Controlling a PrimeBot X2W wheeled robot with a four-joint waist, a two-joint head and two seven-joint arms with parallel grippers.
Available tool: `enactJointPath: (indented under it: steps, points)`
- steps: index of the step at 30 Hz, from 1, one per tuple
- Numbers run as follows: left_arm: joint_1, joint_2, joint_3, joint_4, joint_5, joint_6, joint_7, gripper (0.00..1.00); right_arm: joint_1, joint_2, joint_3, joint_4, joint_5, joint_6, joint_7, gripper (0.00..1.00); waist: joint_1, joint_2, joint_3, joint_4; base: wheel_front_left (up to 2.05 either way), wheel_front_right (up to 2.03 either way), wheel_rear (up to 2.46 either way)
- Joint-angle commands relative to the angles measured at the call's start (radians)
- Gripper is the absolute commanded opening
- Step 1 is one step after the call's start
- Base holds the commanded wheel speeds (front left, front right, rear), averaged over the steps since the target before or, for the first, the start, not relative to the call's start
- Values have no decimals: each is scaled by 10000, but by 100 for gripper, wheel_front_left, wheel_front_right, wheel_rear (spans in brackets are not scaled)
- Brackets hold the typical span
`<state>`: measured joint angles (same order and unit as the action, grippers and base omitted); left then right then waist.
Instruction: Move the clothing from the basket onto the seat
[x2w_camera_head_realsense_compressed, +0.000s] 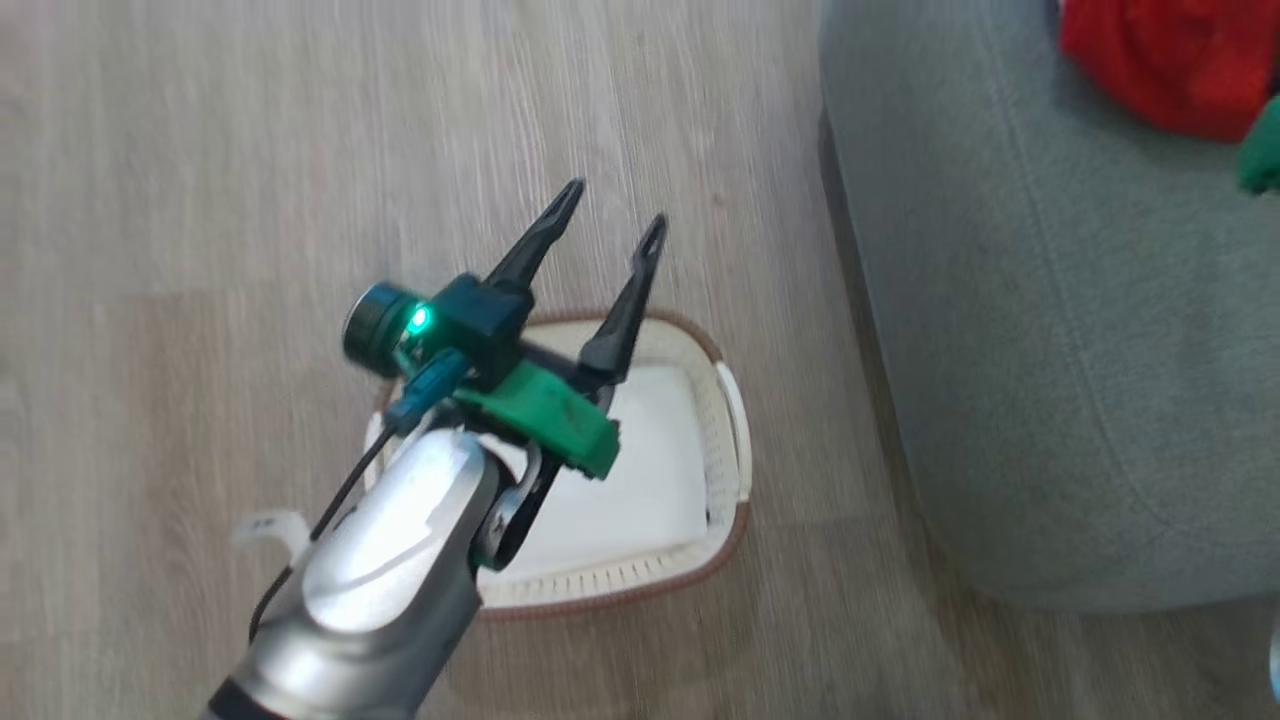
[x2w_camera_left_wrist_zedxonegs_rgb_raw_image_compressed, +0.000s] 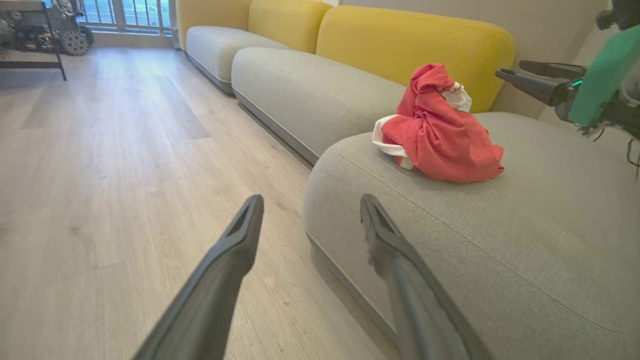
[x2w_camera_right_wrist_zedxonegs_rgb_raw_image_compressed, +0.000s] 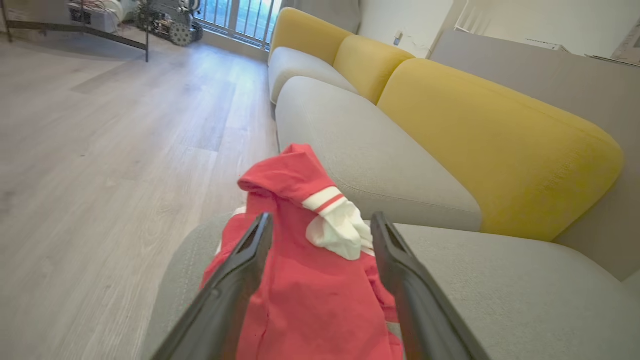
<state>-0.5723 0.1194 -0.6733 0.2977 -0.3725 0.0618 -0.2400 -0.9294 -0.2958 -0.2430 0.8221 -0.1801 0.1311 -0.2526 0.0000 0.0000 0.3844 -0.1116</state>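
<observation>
The red clothing (x2w_camera_head_realsense_compressed: 1170, 60) with white bands lies bunched on the grey-green seat (x2w_camera_head_realsense_compressed: 1050, 350), near its rounded corner (x2w_camera_left_wrist_zedxonegs_rgb_raw_image_compressed: 435, 130). On the wood floor beside the seat stands the white basket (x2w_camera_head_realsense_compressed: 620, 590), its white bottom bare. My left gripper (x2w_camera_head_realsense_compressed: 613, 208) hangs open above the basket, holding nothing; in its own view the fingers (x2w_camera_left_wrist_zedxonegs_rgb_raw_image_compressed: 235, 240) point at the seat's corner (x2w_camera_left_wrist_zedxonegs_rgb_raw_image_compressed: 500, 225). My right gripper (x2w_camera_right_wrist_zedxonegs_rgb_raw_image_compressed: 320, 217) is open just over the clothing (x2w_camera_right_wrist_zedxonegs_rgb_raw_image_compressed: 310, 280), a finger on either side of the heap and not closed on it. It also shows in the left wrist view (x2w_camera_left_wrist_zedxonegs_rgb_raw_image_compressed: 511, 70).
Yellow back cushions (x2w_camera_right_wrist_zedxonegs_rgb_raw_image_compressed: 480, 150) line the sofa, with more grey seats (x2w_camera_left_wrist_zedxonegs_rgb_raw_image_compressed: 310, 90) further along. Wood floor (x2w_camera_left_wrist_zedxonegs_rgb_raw_image_compressed: 100, 175) stretches to the left. A wheeled machine (x2w_camera_left_wrist_zedxonegs_rgb_raw_image_compressed: 70, 40) and a dark table leg stand far off by the window.
</observation>
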Motion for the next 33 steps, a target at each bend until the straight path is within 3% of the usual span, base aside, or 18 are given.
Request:
enactJointPath:
  steps: [1, 7, 13, 18, 26, 33]
  points:
    - [110, 169, 490, -218, -97, 149, -132, 100, 218, -139, 530, -262, 284, -4, -90, 100, 0, 0, -787, 151, 0, 0, 0]
    - [1067, 293, 1251, -61, -421, 631, -204, 100, 925, -6, 1796, -640, 1416, -4, -91, 100, 0, 0, -1998, 635, 0, 0, 0]
    - [1979, 534, 1890, -184, -263, 1134, -214, 100, 2024, 238, 2316, -1376, 1957, -4, -91, 100, 0, 0, -2763, 1091, 0, 0, 0]
    - [2663, 601, 2286, -334, -179, 1381, -216, 100, 3076, 664, 2369, -2030, 2073, -4, -91, 100, 0, 0, -3227, 1379, 0, 0, 0]
    - [3998, 747, 3070, -814, -265, 1555, -217, 100, 5191, 1864, 2054, -3574, 2091, -4, -91, 100, 0, 0, -3793, 1706, 0, 0, 0]
    - [4986, 957, 3665, -974, -222, 1904, -217, 100, 6791, 2404, 1580, -4962, 1962, -4, -91, 100, 0, 0, -3927, 1917, 0, 0, 0]
